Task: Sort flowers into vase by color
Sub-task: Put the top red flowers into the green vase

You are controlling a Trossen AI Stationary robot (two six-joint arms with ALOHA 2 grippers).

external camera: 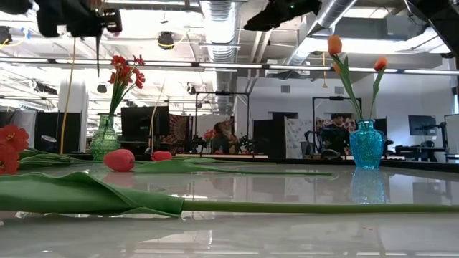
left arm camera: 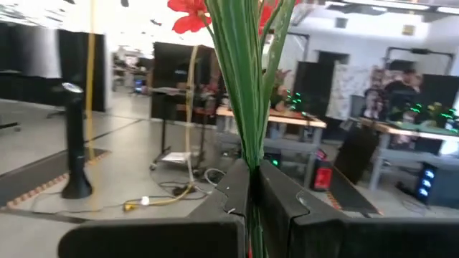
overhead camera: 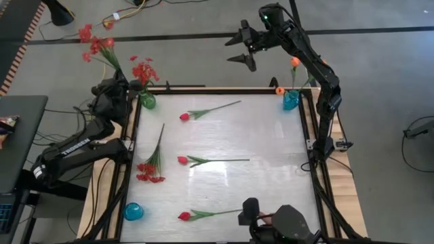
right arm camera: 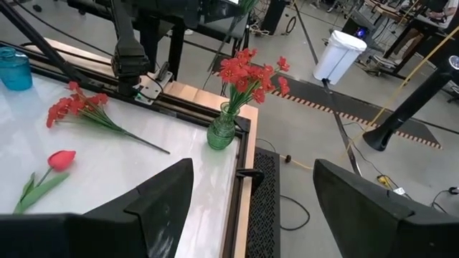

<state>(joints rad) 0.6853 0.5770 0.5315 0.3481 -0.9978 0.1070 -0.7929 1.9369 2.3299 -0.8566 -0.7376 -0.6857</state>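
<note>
My left gripper (overhead camera: 116, 80) stands at the table's far left corner, shut on a red many-bloom spray (overhead camera: 95, 42) whose blooms reach out past the table's edge. Beside it a green vase (overhead camera: 147, 100) holds another red spray (overhead camera: 144, 71). A blue vase (overhead camera: 290, 100) at the far right corner holds orange tulips (overhead camera: 295, 62). Three pinkish-red tulips (overhead camera: 184, 116) (overhead camera: 182, 160) (overhead camera: 184, 216) and one red spray (overhead camera: 150, 169) lie flat on the white table. My right gripper (overhead camera: 243, 46) hangs open, high beyond the far edge. My left gripper pinches the held spray's bundle of green stems (left arm camera: 249, 154) between its two fingers (left arm camera: 233, 183), which lie across the stems. The stems rise upright out of the fingers, with the red blooms (left arm camera: 190, 14) above. The spray is lifted clear of the table.
A second blue vase (overhead camera: 133, 211) stands with nothing in it at the near left corner. A camera mount (overhead camera: 271, 220) sits at the near edge. The table's dark frame (overhead camera: 313, 146) runs along its sides. Bare tabletop lies between the flowers on the right half.
</note>
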